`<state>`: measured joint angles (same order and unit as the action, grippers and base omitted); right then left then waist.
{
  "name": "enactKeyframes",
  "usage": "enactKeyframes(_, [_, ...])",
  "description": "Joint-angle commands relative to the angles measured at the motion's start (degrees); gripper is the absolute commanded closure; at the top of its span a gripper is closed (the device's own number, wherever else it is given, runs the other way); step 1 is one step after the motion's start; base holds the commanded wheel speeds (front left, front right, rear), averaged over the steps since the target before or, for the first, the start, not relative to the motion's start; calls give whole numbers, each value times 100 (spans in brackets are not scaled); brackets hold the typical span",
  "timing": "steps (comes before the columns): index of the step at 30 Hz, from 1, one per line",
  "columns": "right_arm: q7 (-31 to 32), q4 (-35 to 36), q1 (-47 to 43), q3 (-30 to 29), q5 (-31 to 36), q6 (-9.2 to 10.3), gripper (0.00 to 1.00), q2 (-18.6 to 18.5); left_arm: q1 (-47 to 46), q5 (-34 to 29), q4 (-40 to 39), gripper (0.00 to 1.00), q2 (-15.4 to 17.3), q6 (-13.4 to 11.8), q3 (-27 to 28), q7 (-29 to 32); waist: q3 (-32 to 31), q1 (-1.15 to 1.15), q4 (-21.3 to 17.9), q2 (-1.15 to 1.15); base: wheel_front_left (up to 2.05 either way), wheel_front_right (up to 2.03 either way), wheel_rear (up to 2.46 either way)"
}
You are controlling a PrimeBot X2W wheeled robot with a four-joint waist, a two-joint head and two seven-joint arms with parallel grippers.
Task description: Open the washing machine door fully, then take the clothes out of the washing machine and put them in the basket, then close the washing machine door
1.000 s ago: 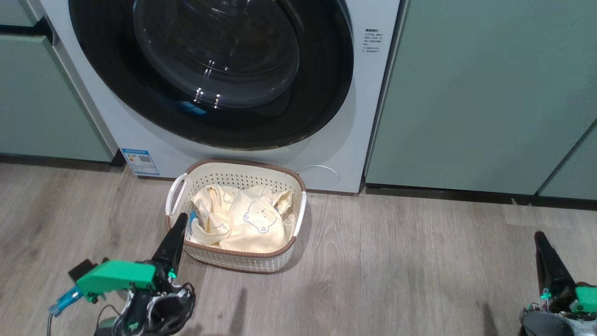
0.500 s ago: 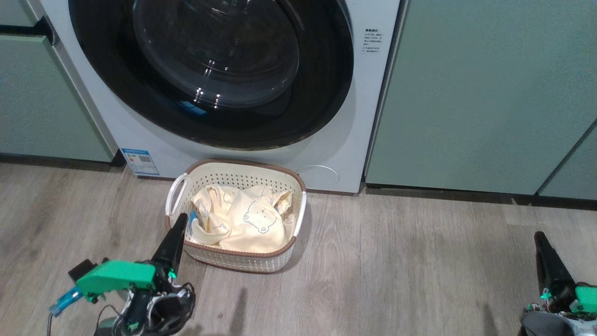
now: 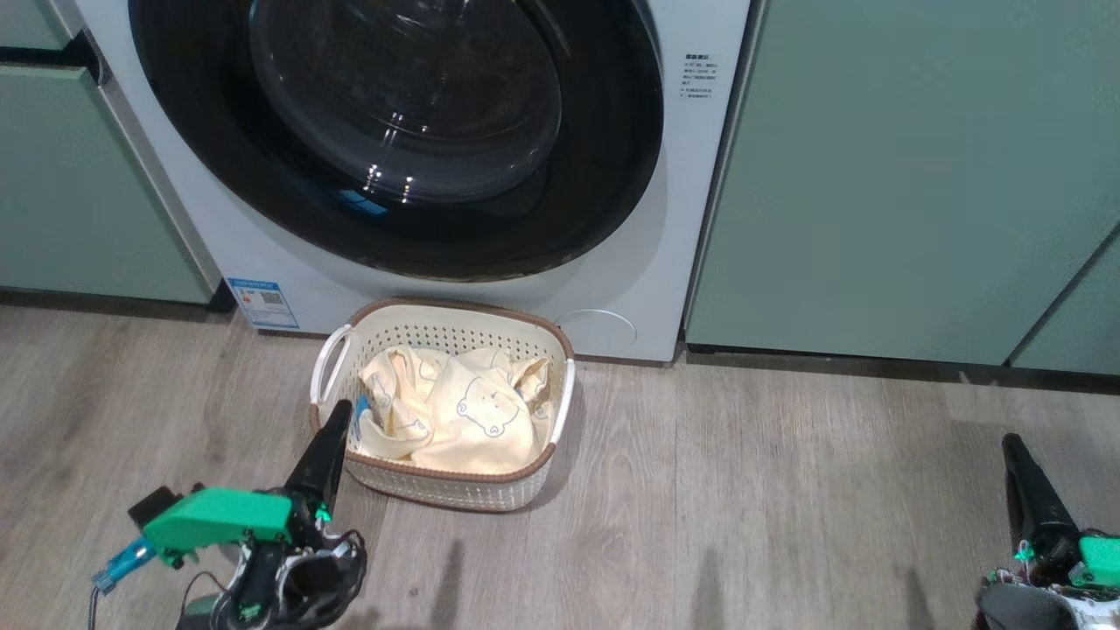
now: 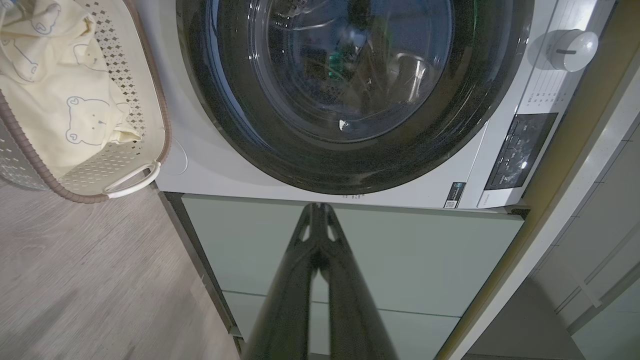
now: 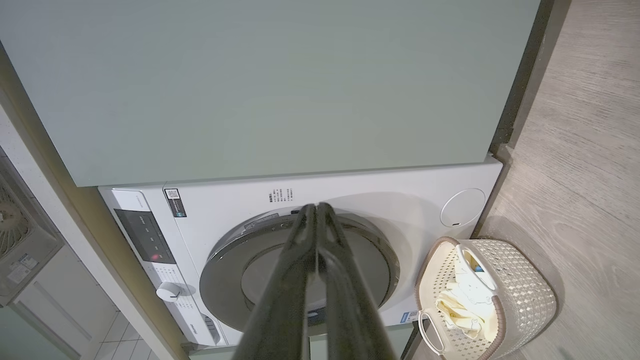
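Sage-green cabinets (image 3: 892,175) flank the washing machine (image 3: 691,227), which stands ahead of both pairs of jaws, well beyond their tips. The washing machine door (image 3: 612,175) lies shut against the machine's front, its black rim and glass bowl facing the jaws. On the wood-look floor (image 3: 744,490), at the foot of the machine, sits the basket (image 3: 455,495), just ahead of the left jaws and far to the left of the right ones. The clothes (image 3: 472,411) lie heaped inside it, bear drawing up. The left gripper (image 3: 339,409) is held well above the floor, its long fingers pointing forward and a little to the right. Their tip overlaps the basket's near left corner in the head view; they do not touch. Its jaws are pressed together and empty. The right gripper (image 3: 1013,442) is held well above the floor at the far right, pointing forward, its jaws likewise closed on nothing.
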<state>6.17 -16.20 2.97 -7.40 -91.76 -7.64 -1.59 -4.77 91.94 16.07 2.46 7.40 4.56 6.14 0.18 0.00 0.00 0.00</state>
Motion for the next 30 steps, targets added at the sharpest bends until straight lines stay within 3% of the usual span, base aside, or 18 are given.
enactKeyframes(1, [31,218,321,89,-42,15,100,-129,-142,23,-203,100,42,9,195,35,0,0,0,0,0,0,0])
enactKeyframes(30, [31,218,321,90,-42,15,100,-129,-142,23,-203,100,42,9,195,35,0,0,0,0,0,0,0])
